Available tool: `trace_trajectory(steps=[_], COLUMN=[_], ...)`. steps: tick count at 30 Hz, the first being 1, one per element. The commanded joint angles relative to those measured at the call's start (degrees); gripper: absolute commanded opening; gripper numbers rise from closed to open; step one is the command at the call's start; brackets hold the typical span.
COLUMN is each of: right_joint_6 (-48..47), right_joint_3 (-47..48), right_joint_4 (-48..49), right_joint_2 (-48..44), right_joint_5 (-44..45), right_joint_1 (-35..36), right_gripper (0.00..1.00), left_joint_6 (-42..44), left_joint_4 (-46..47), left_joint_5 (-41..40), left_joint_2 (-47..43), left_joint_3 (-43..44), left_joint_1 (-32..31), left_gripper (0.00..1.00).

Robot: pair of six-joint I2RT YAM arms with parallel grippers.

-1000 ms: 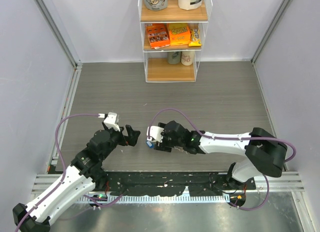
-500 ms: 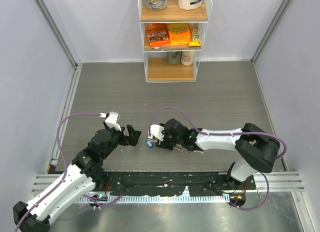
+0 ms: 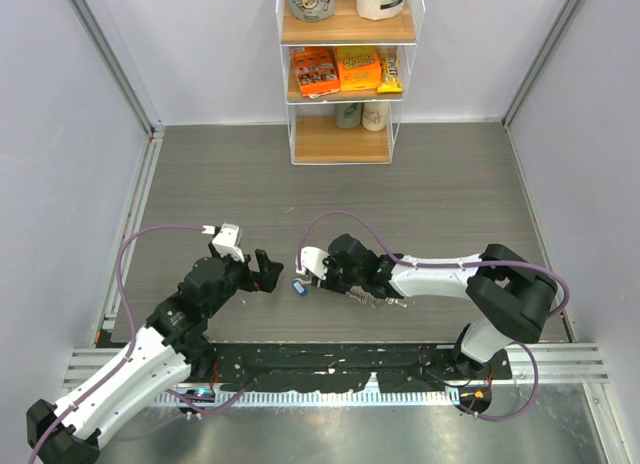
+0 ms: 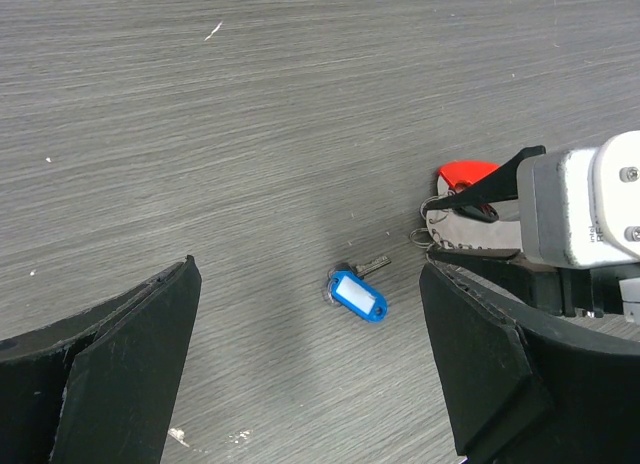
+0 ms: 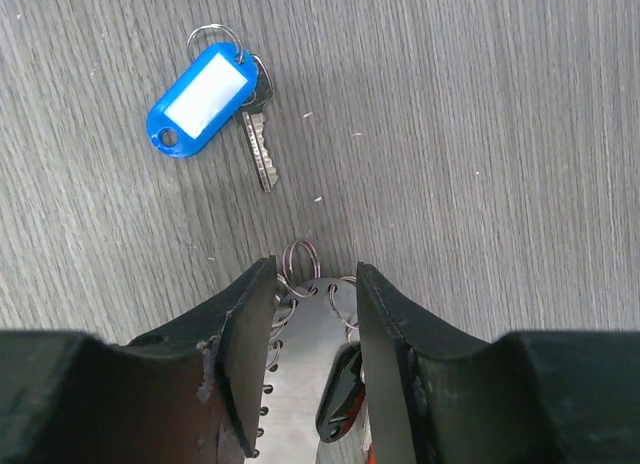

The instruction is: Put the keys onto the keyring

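The blue-headed key (image 3: 299, 287) lies flat on the grey table, on its own small ring. In the left wrist view the key (image 4: 357, 294) lies between the wide-open, empty jaws of my left gripper (image 4: 308, 274), which hovers above it. My right gripper (image 5: 315, 269) is closing on the keyring (image 5: 308, 329), a silvery plate with several thin rings and a red fob (image 4: 465, 172). In the right wrist view the blue key (image 5: 200, 99) lies just beyond its fingertips, not touching the rings. In the top view the left gripper (image 3: 268, 274) and right gripper (image 3: 313, 281) face each other across the key. No green key shows.
A white shelf unit (image 3: 345, 144) with snack packs and cups stands at the back centre. Grey walls close in the left and right sides. A black rail (image 3: 330, 369) runs along the near edge by the arm bases.
The right gripper has shifted slightly away from the near edge and its elbow has folded inward. The blue key now lies apart from its fingertips. The left gripper has barely moved.
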Motion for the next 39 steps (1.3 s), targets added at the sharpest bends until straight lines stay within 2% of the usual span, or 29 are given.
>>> trace_trajectory(steps=[1, 10, 12, 15, 18, 24, 30, 39], right_joint_6=[-0.07, -0.07, -0.16, -0.07, -0.25, 0.01, 2.03, 5.02], right_joint_3=[2.52, 3.48, 3.75, 4.89, 5.24, 5.24, 2.61, 0.59], right_joint_4=[1.91, 0.68, 0.59, -0.64, -1.17, -2.14, -2.40, -4.42], right_joint_2=[0.86, 2.44, 2.88, 3.58, 3.67, 1.22, -8.08, -17.24], right_joint_5=[-1.37, -1.19, -0.93, -1.28, -1.19, -1.89, -7.16, -16.30], right_joint_1=[-0.53, -0.62, -0.70, -0.97, -1.14, -1.14, -1.14, -1.05], right_gripper=[0.43, 0.41, 0.35, 0.17, 0.06, 0.06, 0.06, 0.06], left_joint_6=[-0.61, -0.52, -0.61, -0.61, -0.61, -0.43, -0.08, 1.41], left_joint_4=[3.69, 3.60, 3.60, 3.69, 3.60, 3.60, 4.39, 10.54], left_joint_5=[0.47, 0.56, 0.56, 0.56, 0.47, 0.38, 1.87, 15.74], left_joint_2=[-0.01, -0.10, -0.10, -0.10, -0.01, -0.10, -0.10, -0.89], left_joint_3=[0.18, 0.18, 0.09, 0.18, 0.18, 0.18, 0.18, -1.40], left_joint_1=[-0.19, -0.19, -0.19, -0.19, -0.19, -0.28, -0.19, -0.28], left_gripper=[0.99, 0.99, 0.99, 0.99, 0.99, 0.99, 0.99, 0.99])
